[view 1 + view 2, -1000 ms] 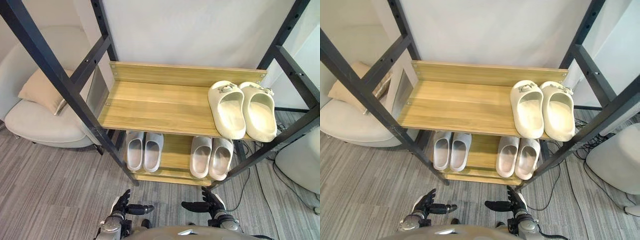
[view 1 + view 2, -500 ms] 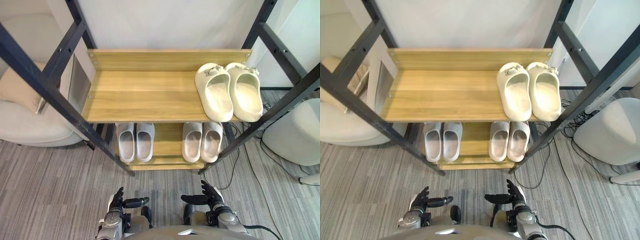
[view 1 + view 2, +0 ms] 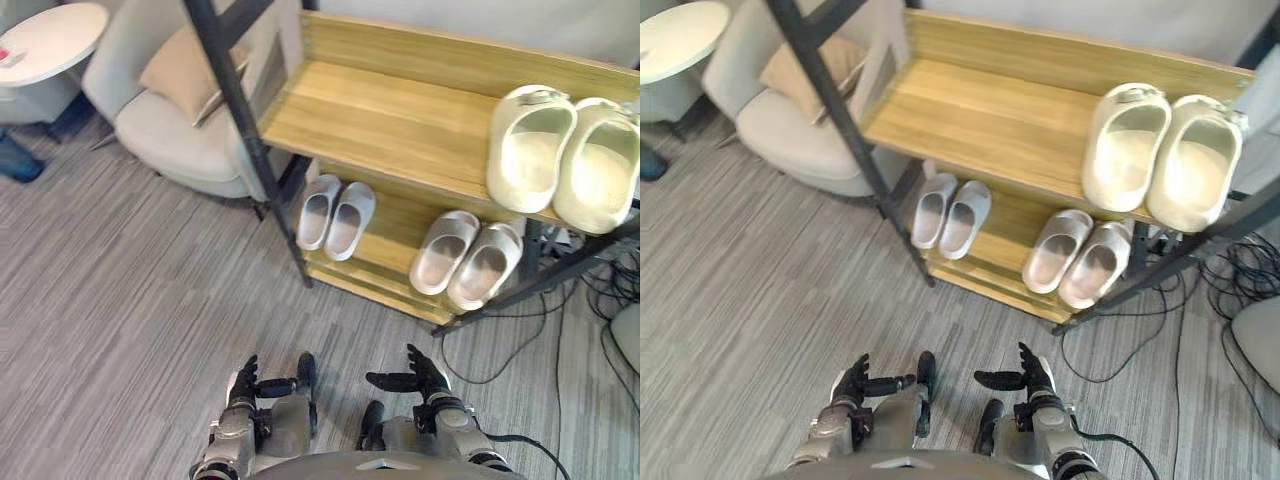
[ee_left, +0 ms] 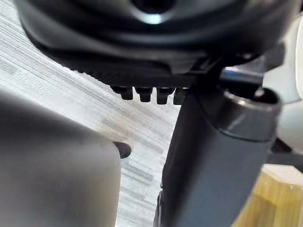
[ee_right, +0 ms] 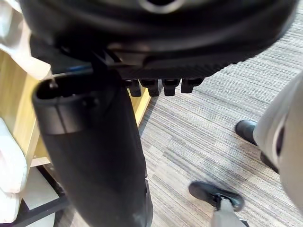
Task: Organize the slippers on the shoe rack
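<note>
A wooden shoe rack [image 3: 380, 120] with a black metal frame stands ahead. A pair of cream slippers [image 3: 560, 150] lies on the right end of its upper shelf. On the lower shelf sit two pale grey pairs, one at the left [image 3: 335, 212] and one at the right [image 3: 465, 262]. My left hand [image 3: 244, 384] and right hand [image 3: 424, 376] hang low over the carpet in front of the rack, both open and holding nothing. Straight fingertips [image 4: 147, 93] show in the left wrist view, and likewise fingertips [image 5: 161, 86] in the right wrist view.
A pale armchair [image 3: 170, 135] with a beige cushion [image 3: 190, 65] stands left of the rack. A round white side table [image 3: 50, 40] is at the far left. Black cables [image 3: 600, 300] lie on the floor at the right. Grey carpet [image 3: 130, 300] stretches before the rack.
The whole picture has swung, so the rack now sits to the upper right and the armchair and side table show. Both hands stay low and open. The slippers have not moved.
</note>
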